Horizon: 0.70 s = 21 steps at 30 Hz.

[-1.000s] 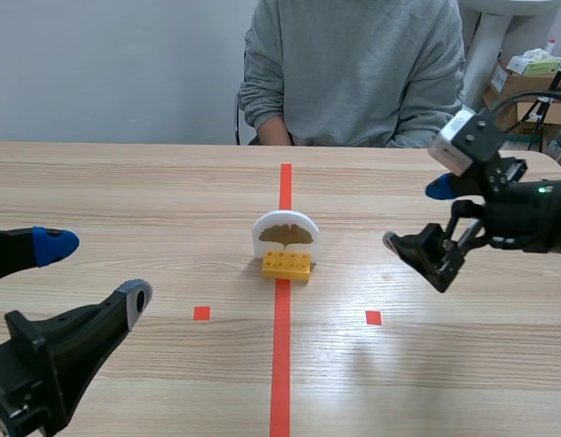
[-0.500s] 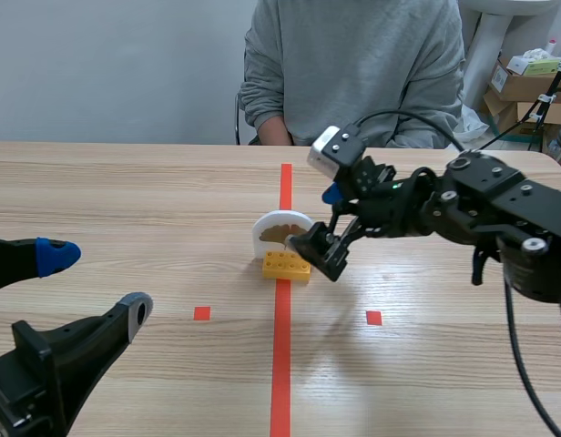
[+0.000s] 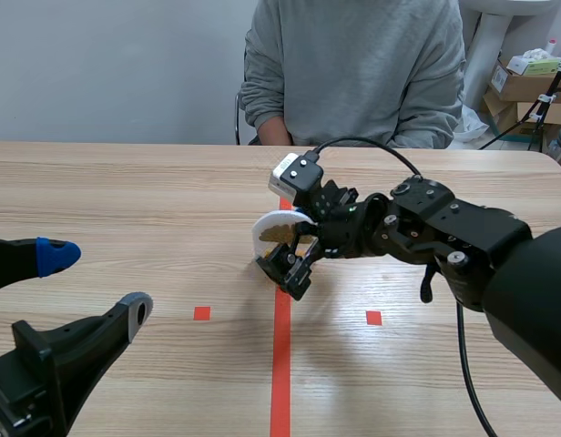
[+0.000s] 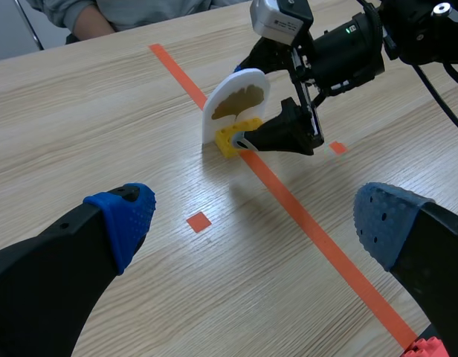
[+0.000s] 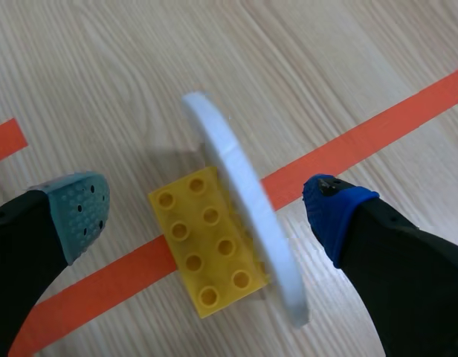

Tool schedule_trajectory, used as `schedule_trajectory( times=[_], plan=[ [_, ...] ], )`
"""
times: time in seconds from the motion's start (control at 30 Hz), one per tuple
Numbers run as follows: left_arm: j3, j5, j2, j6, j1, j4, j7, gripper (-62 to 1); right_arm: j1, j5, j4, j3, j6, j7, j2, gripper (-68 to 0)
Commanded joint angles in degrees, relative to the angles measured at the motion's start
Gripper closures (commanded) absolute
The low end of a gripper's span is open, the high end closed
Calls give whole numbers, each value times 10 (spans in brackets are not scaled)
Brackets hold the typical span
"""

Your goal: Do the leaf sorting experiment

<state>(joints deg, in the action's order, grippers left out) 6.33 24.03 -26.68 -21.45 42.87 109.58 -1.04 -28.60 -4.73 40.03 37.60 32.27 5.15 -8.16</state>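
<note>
Scene view: yellow brick (image 4: pixel 230 136) mostly behind the right tool (image 3: pixel 294 248); head of the person (image 3: pixel 353 73) beyond the edge.

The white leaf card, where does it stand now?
In the scene view the white leaf card stands touching the yellow brick on the middle tape line, inside the open right pincer.

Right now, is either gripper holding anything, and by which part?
Nothing is held. The right gripper stands open astride the white leaf card on its yellow brick; the left gripper is open too.
</note>
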Motion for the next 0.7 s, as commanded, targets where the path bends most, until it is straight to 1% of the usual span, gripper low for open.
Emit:
schedule_trajectory(
  times=[0.0,0.07,0.17,0.33,0.6,0.67],
  plan=[
    [2,3,3,-1,0,7,8,-572,-16,-8,16,-3,1,3,-5,-479],
    [2,3,3,-1,0,7,8,-572,-16,-8,16,-3,1,3,-6,-426],
    [2,3,3,-1,0,7,8,-572,-16,-8,16,-3,-1,4,-6,-365],
    [2,3,3,-1,0,7,8,-572,-16,-8,16,-3,-1,4,-6,-220],
    [2,3,3,-1,0,7,8,-572,-16,-8,16,-3,-1,4,-6,-81],
    [2,3,3,-1,0,7,8,-572,-16,-8,16,-3,-1,4,-6,-61]
  ],
)
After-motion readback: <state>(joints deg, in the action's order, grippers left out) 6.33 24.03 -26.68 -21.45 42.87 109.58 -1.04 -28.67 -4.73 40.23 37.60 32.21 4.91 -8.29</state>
